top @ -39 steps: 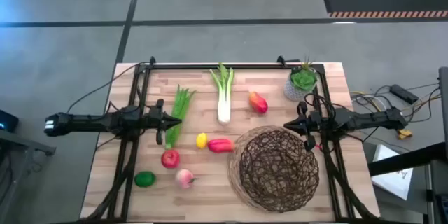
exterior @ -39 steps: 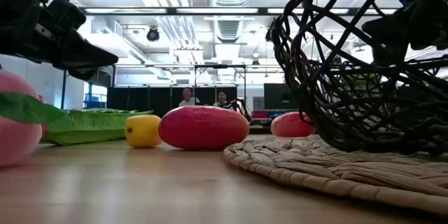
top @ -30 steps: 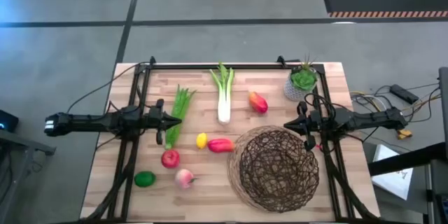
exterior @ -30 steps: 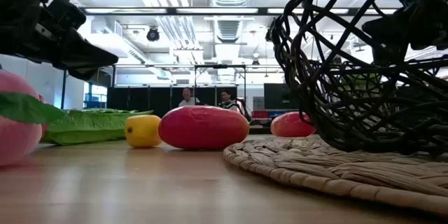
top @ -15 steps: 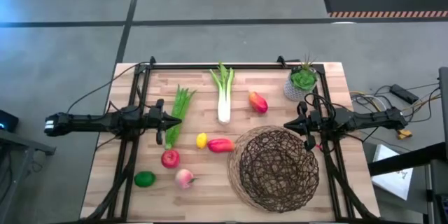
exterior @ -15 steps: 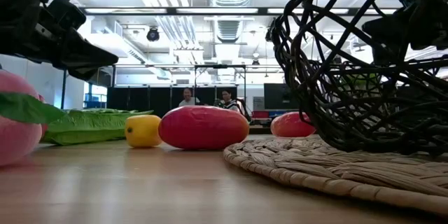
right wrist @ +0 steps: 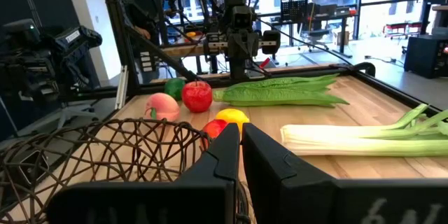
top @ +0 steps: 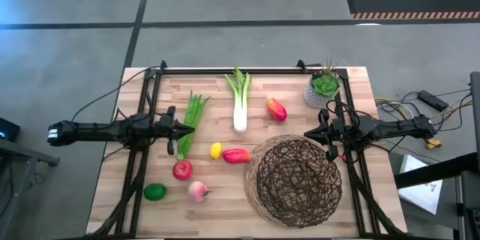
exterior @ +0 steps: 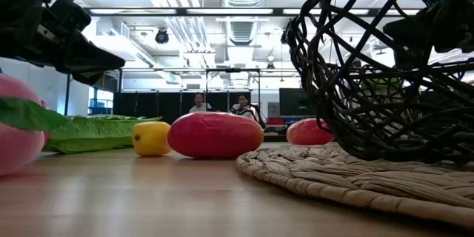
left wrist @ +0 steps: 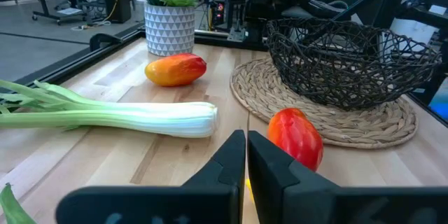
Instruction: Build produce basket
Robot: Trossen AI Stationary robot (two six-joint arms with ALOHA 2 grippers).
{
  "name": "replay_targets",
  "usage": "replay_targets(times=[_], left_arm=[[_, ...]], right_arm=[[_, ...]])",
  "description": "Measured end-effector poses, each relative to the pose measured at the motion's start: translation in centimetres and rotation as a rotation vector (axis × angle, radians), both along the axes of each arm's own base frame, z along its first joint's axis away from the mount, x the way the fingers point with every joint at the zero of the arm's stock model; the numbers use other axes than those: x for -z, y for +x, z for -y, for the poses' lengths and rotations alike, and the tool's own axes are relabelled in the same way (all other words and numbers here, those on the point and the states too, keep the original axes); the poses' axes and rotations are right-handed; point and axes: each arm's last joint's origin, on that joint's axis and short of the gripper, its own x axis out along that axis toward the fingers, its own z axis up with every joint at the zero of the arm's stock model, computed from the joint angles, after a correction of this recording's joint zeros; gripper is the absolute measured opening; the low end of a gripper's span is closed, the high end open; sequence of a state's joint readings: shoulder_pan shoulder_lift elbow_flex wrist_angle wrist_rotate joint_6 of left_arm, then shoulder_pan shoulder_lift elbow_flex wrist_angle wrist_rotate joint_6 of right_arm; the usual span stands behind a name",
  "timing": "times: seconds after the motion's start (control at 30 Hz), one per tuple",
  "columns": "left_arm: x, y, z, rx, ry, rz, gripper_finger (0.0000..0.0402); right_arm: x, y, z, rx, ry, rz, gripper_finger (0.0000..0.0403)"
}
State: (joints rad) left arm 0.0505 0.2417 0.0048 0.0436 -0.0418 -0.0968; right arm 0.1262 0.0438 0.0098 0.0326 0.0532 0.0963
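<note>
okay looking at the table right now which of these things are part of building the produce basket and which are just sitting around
For the job:
basket
leafy green
leek
mango
red pepper
lemon
apple
peach
lime

Just sitting around:
potted plant
woven mat under the basket

Produce point(top: 239, 102) lies left of the basket point(top: 294, 179) — nothing in it.

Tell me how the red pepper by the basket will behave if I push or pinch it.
The red pepper looks smooth and glossy, so the fingers may slip. It lies on its rounded side, likely to roll if nudged. Probably light, since it looks like toy produce.
</note>
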Motion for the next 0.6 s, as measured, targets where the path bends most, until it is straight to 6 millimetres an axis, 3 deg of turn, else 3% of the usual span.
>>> replay_targets(times=[0.6], left_arm=[[0.01,0.0,0.0,0.0,0.0,0.0,0.0]], right_arm=[[-0.01,0.0,0.0,0.0,-0.015,0.003,0.0012]])
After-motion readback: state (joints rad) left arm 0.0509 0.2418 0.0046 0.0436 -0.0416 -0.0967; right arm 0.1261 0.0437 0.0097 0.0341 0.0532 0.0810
